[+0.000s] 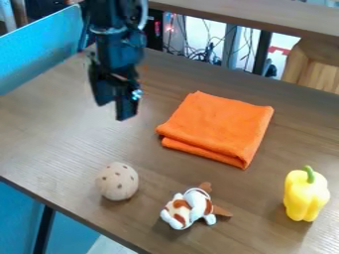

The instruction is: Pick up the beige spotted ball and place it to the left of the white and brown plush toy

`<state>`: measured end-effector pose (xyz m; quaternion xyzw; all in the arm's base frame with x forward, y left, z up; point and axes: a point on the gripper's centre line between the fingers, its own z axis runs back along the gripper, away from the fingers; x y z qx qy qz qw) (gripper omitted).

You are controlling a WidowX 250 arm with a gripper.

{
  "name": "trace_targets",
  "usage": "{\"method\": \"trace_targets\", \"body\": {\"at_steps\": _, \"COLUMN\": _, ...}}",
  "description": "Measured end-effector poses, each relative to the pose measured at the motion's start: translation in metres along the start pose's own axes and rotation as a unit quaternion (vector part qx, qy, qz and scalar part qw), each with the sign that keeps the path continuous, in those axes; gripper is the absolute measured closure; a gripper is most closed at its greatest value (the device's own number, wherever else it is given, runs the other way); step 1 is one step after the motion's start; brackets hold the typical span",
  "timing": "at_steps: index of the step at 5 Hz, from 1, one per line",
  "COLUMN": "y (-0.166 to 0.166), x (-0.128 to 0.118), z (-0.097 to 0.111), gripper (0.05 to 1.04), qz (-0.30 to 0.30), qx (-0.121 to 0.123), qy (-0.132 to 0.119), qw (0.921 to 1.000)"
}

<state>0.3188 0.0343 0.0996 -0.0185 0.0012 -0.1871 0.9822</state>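
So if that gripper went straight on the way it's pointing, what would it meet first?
Probably the table: the gripper points down at it. Its height is hard to judge, so the spotted ball can't be ruled out.

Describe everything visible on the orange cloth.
The orange cloth is folded into a rough square pad, with stacked layers and a rounded fold showing along its near edge. It looks like soft, matte fabric, plain orange, its top mostly smooth. It lies flat on the brown wood-look table, turned at an angle, nothing on top. Only the table touches it; the black gripper hangs off to its left in the picture, clear of it.
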Motion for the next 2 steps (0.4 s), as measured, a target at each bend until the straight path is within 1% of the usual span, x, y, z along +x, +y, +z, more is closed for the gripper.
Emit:
{"method": "trace_targets", "body": {"at_steps": 1, "y": 0.001, "x": 0.018, "z": -0.01, "gripper": 0.081, "qz": 0.013, "qx": 0.016, "qy": -0.002, "qw": 0.9998}}
{"method": "trace_targets", "body": {"at_steps": 2, "y": 0.0, "x": 0.03, "z": -0.017, "gripper": 0.082, "qz": 0.022, "qx": 0.009, "qy": -0.003, "qw": 0.9997}}
